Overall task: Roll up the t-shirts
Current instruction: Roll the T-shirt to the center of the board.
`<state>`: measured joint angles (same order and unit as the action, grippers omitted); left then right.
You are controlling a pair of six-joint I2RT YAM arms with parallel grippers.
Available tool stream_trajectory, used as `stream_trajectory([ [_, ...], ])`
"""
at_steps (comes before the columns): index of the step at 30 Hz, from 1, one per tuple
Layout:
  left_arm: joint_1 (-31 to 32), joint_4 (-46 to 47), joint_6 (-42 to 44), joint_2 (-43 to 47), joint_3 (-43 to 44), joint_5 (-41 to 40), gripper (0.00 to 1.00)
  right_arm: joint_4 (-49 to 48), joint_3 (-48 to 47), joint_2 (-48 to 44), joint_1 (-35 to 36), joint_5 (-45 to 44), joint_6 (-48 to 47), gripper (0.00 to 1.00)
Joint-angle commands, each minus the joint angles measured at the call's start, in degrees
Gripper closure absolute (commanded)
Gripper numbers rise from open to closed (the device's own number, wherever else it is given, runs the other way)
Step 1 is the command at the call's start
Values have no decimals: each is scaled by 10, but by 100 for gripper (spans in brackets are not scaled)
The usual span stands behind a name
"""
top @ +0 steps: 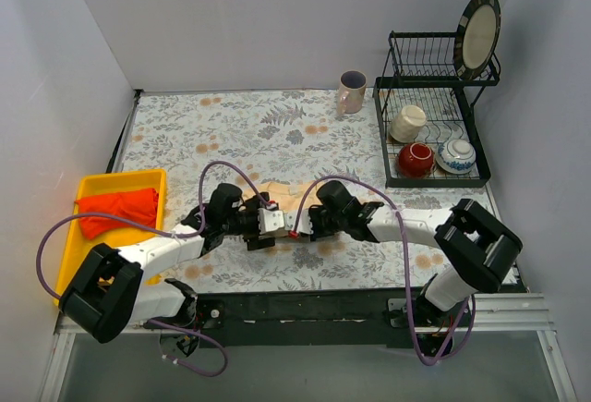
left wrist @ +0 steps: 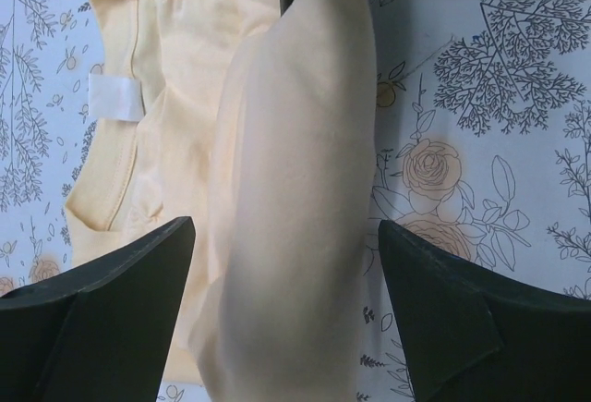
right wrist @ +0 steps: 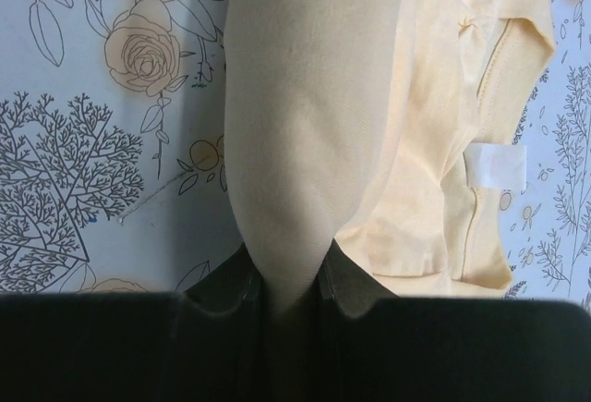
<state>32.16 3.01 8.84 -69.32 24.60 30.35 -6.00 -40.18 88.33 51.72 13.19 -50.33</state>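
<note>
Plain white walls (top: pixel 240 14) box in three sides of the space. The bench (top: pixel 277 125) is covered by a grey-and-tan floral cloth with printed roses and branches, and a black strip runs along the near edge where both arm bases are bolted. A black wire dish rack (top: pixel 432 79) sits at the far right corner of the bench. A yellow tray (top: pixel 120 178) sits at the left edge with the red-orange garment (top: pixel 115 210) bunched inside it. The cream t-shirt (left wrist: pixel 295 189) lies mid-bench near the front, between the two wrists. Part of it is rolled into a thick tube and part is flat beside the roll, collar showing. A dark-rimmed plate (top: pixel 478 34) stands upright on the rack's top tier. A pinkish mug (top: pixel 352 91) stands upright on the bench just left of the rack. In the lower rack are a cream cup (top: pixel 407 123) on its side, a red bowl (top: pixel 416 158) and a blue-patterned bowl (top: pixel 456 154). The left pincer (left wrist: pixel 286 226) has its jaws spread wide, straddling the roll with one finger on each side. The right pincer (right wrist: pixel 288 268) is pinched tight on the end of the roll. A small white label (left wrist: pixel 117 99) sits at the collar.
</note>
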Motion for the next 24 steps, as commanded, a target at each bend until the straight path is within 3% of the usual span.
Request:
stream_trajectory([
  [1,12,14,-7,10,-4,1,22,34,-22,26,-8,17,29,99],
  [2,14,10,-5,8,-3,3,28,35,-24,28,-9,18,36,99],
  [7,19,13,2,-15,-16,-15,37,38,-32,29,-14,26,39,99],
  [10,19,13,-1,-38,-11,-33,49,44,-28,22,-15,34,30,99],
  [11,19,7,0,-42,-8,-40,61,49,-25,18,-15,36,25,99],
  [12,19,0,-3,-47,-3,-43,66,55,-24,15,-15,37,18,99],
  [15,16,-89,-8,-55,46,-30,80,106,-31,2,-29,56,8,99],
  [18,-11,-287,9,-64,112,42,84,203,-62,-8,-59,104,7,99],
  [24,-64,-582,71,-143,244,148,91,416,-142,-4,-115,195,-20,99],
])
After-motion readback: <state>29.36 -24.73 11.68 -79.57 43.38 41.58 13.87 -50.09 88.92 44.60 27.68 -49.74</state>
